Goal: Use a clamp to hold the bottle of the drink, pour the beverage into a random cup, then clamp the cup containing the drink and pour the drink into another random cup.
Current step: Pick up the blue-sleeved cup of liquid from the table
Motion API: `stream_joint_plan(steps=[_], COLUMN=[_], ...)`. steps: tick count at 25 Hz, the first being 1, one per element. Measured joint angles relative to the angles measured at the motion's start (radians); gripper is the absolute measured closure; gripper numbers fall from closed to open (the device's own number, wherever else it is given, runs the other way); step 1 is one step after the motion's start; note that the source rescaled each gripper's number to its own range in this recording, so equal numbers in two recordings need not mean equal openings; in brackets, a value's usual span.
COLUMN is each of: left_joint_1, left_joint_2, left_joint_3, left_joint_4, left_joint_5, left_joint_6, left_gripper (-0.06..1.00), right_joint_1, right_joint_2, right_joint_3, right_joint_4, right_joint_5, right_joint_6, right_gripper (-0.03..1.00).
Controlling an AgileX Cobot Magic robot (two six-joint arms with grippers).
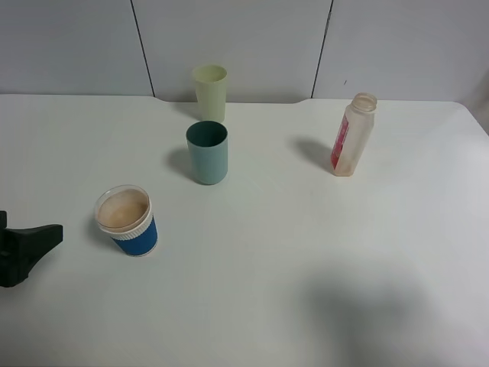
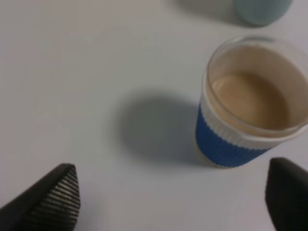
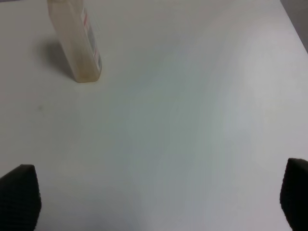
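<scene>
The clear, uncapped bottle (image 1: 352,135) with a red label stands upright at the back right; it also shows in the right wrist view (image 3: 77,43). A clear cup with a blue sleeve (image 1: 127,222) holds tan drink at the front left, and fills the left wrist view (image 2: 240,110). A teal cup (image 1: 207,153) and a pale yellow-green cup (image 1: 210,90) stand behind it. My left gripper (image 1: 34,241) is open and empty at the left edge, a short way from the sleeved cup (image 2: 168,202). My right gripper (image 3: 158,195) is open and empty, well short of the bottle; it is out of the exterior view.
The white table (image 1: 306,252) runs back to a grey panelled wall (image 1: 244,38). A soft shadow (image 1: 367,306) lies on the table at the front right. The teal cup's base (image 2: 262,9) shows beyond the sleeved cup in the left wrist view.
</scene>
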Motion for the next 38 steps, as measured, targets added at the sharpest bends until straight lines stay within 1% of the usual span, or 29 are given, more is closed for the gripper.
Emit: stream_joint_plan(steps=[1, 3, 7, 10, 11, 17, 20, 23, 25, 26, 27, 32, 34, 38], left_joint_1=[0.0, 0.0, 0.0, 0.0, 0.0, 0.0, -0.026, -0.075, -0.117, -0.117, -0.141, -0.163, -0.175, -0.178], left_joint_2=[0.0, 0.0, 0.0, 0.0, 0.0, 0.022, 0.092, 0.181, 0.289, 0.289, 0.358, 0.434, 0.508, 0.531], left_joint_3=[0.004, 0.047, 0.066, 0.118, 0.135, 0.135, 0.135, 0.135, 0.135, 0.135, 0.135, 0.135, 0.135, 0.135], left_joint_4=[-0.001, -0.004, -0.004, -0.004, -0.006, -0.006, -0.006, -0.006, -0.006, -0.006, -0.006, -0.008, -0.004, 0.008], left_joint_5=[-0.005, -0.059, -0.083, -0.148, -0.193, -0.21, -0.241, -0.292, -0.348, -0.348, -0.387, -0.431, -0.481, -0.5], left_joint_6=[0.0, -0.004, -0.005, -0.008, -0.02, -0.035, -0.039, -0.046, -0.061, -0.061, -0.065, -0.069, -0.075, -0.081], left_gripper=[0.56, 0.56, 0.56, 0.56, 0.56, 0.56, 0.56, 0.56, 0.56, 0.56, 0.56, 0.56, 0.56, 0.56], right_joint_1=[0.0, 0.0, 0.0, 0.0, 0.0, 0.0, 0.0, 0.0, 0.0, 0.0, 0.0, 0.0, 0.0, 0.0], right_joint_2=[0.0, 0.0, 0.0, 0.0, 0.0, 0.0, 0.0, 0.0, 0.0, 0.0, 0.0, 0.0, 0.0, 0.0], right_joint_3=[0.0, 0.0, 0.0, 0.0, 0.0, 0.0, 0.0, 0.0, 0.0, 0.0, 0.0, 0.0, 0.0, 0.0], right_joint_4=[0.0, 0.0, 0.0, 0.0, 0.0, 0.0, 0.0, 0.0, 0.0, 0.0, 0.0, 0.0, 0.0, 0.0], right_joint_5=[0.0, 0.0, 0.0, 0.0, 0.0, 0.0, 0.0, 0.0, 0.0, 0.0, 0.0, 0.0, 0.0, 0.0], right_joint_6=[0.0, 0.0, 0.0, 0.0, 0.0, 0.0, 0.0, 0.0, 0.0, 0.0, 0.0, 0.0, 0.0, 0.0], right_gripper=[-0.03, -0.03, -0.03, -0.03, -0.03, -0.03, -0.03, -0.03, -0.03, -0.03, -0.03, -0.03, -0.03, -0.03])
